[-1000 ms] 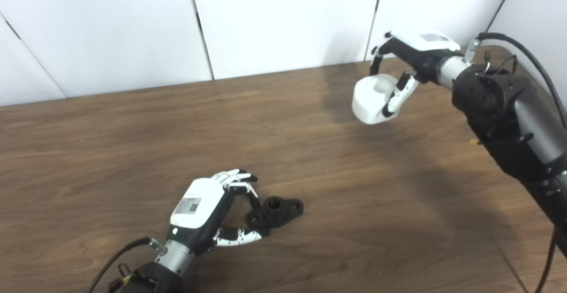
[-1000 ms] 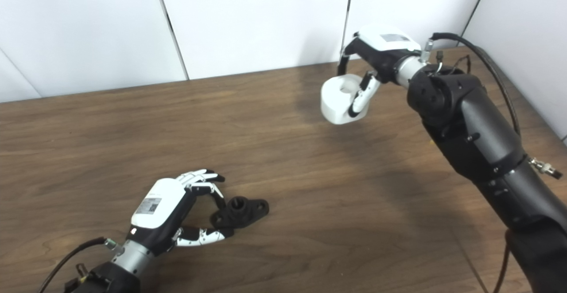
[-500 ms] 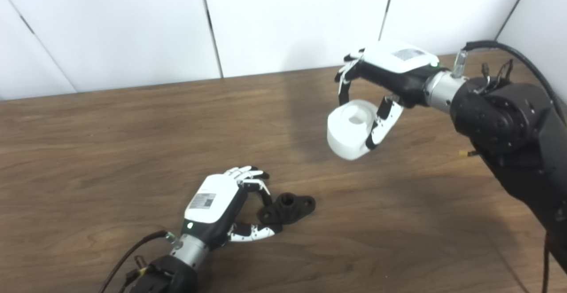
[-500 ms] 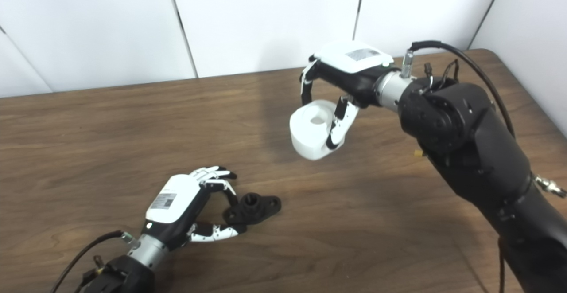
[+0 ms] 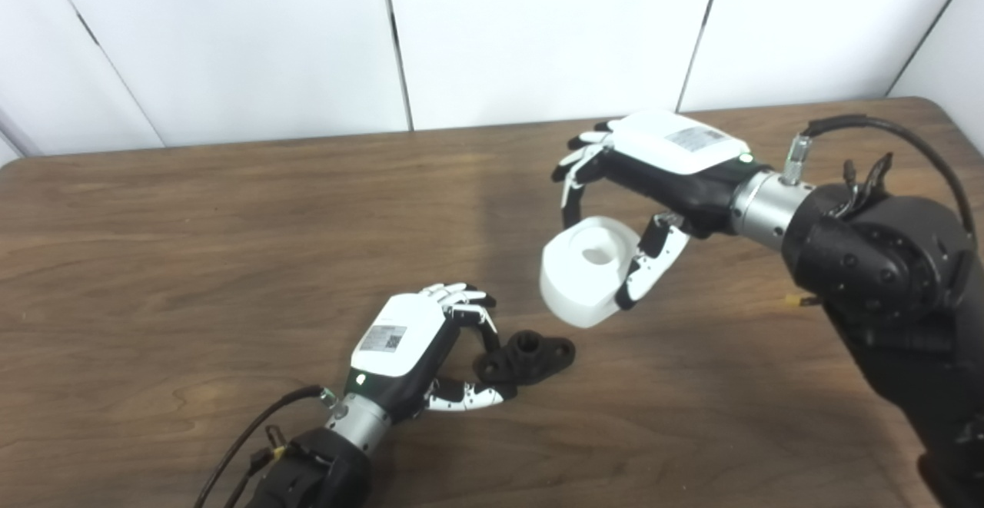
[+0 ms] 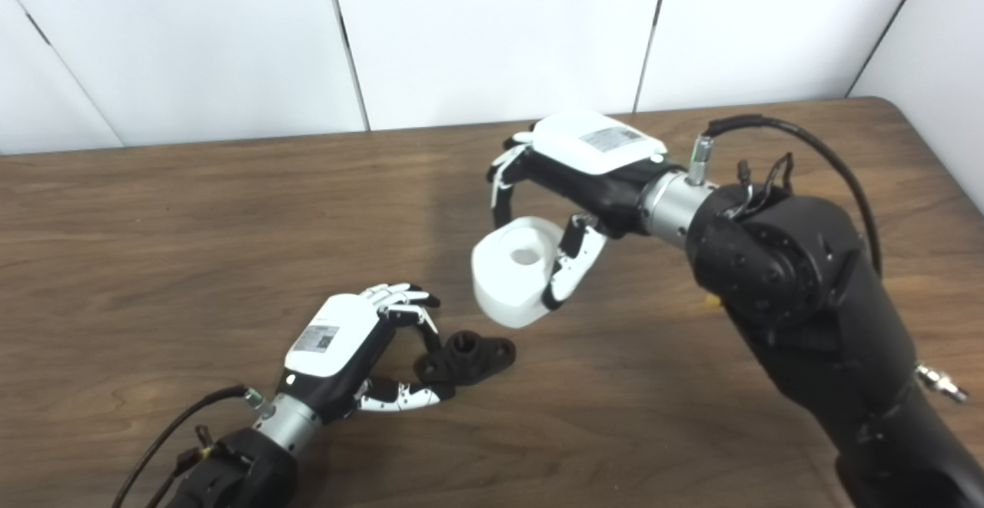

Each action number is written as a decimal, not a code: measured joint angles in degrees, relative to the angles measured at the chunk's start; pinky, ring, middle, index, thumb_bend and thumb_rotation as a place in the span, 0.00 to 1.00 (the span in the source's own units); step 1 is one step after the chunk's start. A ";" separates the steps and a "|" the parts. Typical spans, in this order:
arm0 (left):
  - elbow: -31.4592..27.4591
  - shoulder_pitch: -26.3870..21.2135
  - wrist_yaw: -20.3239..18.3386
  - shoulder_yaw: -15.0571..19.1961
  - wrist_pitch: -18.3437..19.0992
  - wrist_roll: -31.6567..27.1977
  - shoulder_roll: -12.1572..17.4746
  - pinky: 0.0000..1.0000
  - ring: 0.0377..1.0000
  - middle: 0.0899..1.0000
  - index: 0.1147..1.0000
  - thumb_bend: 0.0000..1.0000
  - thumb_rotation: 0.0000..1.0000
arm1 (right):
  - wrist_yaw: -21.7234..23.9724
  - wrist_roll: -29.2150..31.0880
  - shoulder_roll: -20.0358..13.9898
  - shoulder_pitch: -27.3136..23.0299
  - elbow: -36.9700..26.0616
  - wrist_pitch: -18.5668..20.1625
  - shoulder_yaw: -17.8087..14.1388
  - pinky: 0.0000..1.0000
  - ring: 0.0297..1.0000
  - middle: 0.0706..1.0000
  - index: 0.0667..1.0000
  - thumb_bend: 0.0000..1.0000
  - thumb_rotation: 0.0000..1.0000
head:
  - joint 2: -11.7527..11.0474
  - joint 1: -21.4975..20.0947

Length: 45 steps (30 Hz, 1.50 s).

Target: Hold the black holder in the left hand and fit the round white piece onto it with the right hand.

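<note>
The left hand (image 5: 400, 346) lay low over the wooden table (image 5: 192, 231) near its front edge, its arm entering from the bottom of the view. Its fingers (image 5: 461, 300) curled down onto the left end of the black holder (image 5: 526, 354) while the thumb ran along the holder's front side, so the hand pinched that end. The holder rested flat on the table, its short upright socket at the middle and its right lug free and showing a hole. How firmly the fingers clamped was hard to tell, though the holder's left lug showed between fingertip and thumb.

To the left of this hand and behind it the table lay bare and broad, out to the rear edge against the white wall panels (image 5: 538, 31).

Up and to the right of the holder, apart from it, the round white piece (image 5: 580, 273) hung above the table, grasped by the right hand (image 5: 661, 162). The fingers hooked over its far rim and the thumb pressed its near right side. Its top face, with a round central hole, tilted toward the camera. The right arm (image 5: 884, 277) crossed the table's right part and ran off the lower right corner of the view.
</note>
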 measured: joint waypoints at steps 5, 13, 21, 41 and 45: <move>0.01 -0.17 0.03 -0.48 0.64 0.44 -0.34 0.86 0.86 0.78 0.42 0.51 0.05 | 0.03 -0.20 1.09 0.00 -0.10 -0.14 0.64 1.00 0.95 0.81 0.44 0.53 0.14 | 0.35 0.26; 0.01 -0.39 -0.05 -0.93 1.09 0.64 -0.57 0.87 0.86 0.79 0.42 0.51 0.05 | -0.25 -1.16 3.07 0.31 0.09 -1.27 2.46 1.00 0.95 0.82 0.44 0.53 0.14 | 0.71 0.44; -0.12 -0.57 -0.22 -1.21 1.61 0.88 -0.61 0.87 0.86 0.79 0.42 0.51 0.05 | -1.01 -1.40 3.95 1.66 1.42 -3.15 3.29 1.00 0.94 0.82 0.44 0.53 0.14 | 1.50 0.35; -1.14 -0.84 -1.76 -1.54 3.14 1.30 -0.76 0.86 0.86 0.79 0.42 0.51 0.05 | -1.14 -2.14 4.90 3.50 2.45 -3.41 3.44 1.00 0.96 0.82 0.45 0.53 0.14 | 2.29 -0.26; -1.16 -0.84 -1.76 -1.55 3.13 1.40 -0.79 0.86 0.86 0.79 0.42 0.51 0.05 | -1.46 -2.17 5.11 3.87 2.51 -3.65 3.65 1.00 0.96 0.82 0.45 0.53 0.14 | 2.38 -0.17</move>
